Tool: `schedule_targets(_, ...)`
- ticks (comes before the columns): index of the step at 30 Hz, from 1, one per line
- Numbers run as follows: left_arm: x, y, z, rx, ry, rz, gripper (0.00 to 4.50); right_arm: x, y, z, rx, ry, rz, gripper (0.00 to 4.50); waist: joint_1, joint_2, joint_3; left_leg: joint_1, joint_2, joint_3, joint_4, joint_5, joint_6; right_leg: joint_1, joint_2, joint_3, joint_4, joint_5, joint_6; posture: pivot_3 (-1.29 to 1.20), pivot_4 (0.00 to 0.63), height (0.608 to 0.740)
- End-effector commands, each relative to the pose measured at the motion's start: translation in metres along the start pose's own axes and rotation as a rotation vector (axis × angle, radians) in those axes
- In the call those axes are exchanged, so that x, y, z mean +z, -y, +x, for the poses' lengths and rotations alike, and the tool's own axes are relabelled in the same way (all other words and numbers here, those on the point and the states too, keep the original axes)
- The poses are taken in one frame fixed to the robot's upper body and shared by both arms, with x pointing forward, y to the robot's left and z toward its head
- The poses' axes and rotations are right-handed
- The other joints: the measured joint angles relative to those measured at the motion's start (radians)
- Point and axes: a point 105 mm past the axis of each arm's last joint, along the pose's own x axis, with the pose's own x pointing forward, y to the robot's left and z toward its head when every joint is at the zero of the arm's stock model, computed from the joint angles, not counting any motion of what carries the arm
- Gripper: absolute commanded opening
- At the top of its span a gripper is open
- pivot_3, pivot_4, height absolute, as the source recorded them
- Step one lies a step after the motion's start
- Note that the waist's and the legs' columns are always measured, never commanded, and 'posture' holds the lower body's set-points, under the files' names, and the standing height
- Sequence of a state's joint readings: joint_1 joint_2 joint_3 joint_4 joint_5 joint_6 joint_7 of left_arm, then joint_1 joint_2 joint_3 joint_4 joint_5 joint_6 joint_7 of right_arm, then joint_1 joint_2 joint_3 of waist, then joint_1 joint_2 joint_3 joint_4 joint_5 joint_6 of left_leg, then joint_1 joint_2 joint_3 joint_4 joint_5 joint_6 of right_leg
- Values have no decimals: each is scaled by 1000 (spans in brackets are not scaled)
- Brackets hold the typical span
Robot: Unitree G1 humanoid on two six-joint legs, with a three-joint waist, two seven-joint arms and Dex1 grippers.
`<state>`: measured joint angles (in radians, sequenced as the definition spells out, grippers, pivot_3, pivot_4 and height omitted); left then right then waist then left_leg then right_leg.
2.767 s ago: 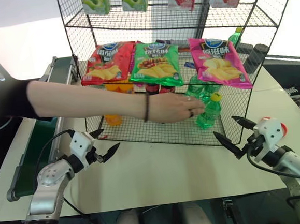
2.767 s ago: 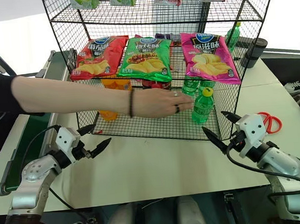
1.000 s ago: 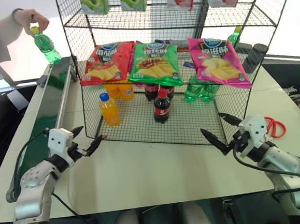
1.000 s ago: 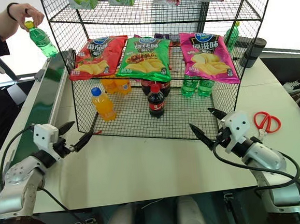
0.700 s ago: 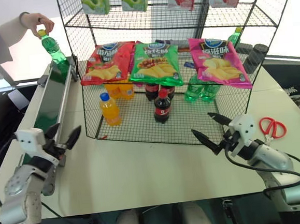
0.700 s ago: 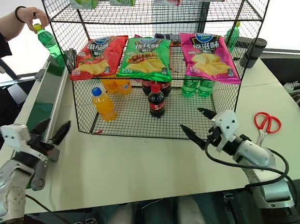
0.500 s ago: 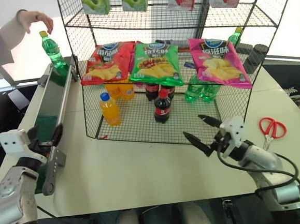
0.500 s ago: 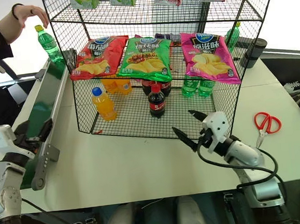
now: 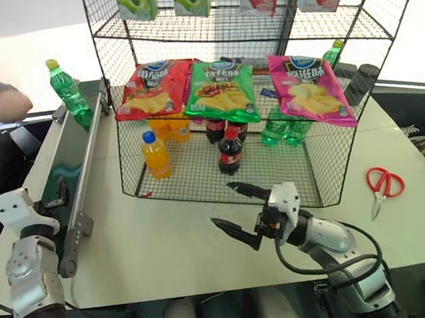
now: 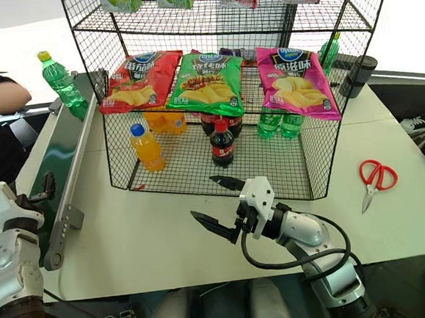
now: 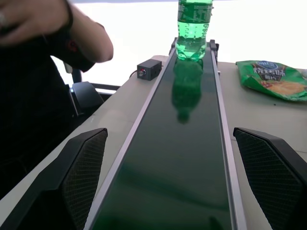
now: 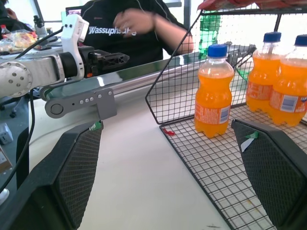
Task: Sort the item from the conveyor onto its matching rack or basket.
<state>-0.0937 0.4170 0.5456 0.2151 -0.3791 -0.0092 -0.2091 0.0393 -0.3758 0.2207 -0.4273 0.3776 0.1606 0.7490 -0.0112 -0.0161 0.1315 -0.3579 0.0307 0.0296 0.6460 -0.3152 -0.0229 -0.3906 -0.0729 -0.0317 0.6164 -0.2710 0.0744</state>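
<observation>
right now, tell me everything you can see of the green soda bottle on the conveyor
The green soda bottle is small, of clear green plastic, with a yellow screw cap and a green label. It stands upright at the far end of the conveyor, its base on the dark green belt, which mirrors it. Nothing grips it; a person's hand hovers nearby, apart from it.

Your right gripper (image 12: 175,177), fingers spread wide, faces an orange-drink bottle (image 12: 214,91) standing on the black wire rack's floor (image 12: 218,167), with the left gripper (image 12: 108,58) at the conveyor (image 12: 120,79) and a dark-shirted person (image 12: 129,31) beyond.
</observation>
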Motion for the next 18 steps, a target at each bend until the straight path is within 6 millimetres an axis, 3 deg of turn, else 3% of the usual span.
schedule_targets(1,9,-4,1,23,46,0,4500,5,-2,0,17,45,4,4462,-1,0,0,0,0,0,0,0,0,0,0,0,0,0,0,0,150,740)
schedule_targets(18,0,-5,-4,129,63,-9,4500,-2,-2,0,13,51,19,4462,-1,0,0,-1,0,0,-1,0,0,-1,-1,0,0,0,0,0,150,740)
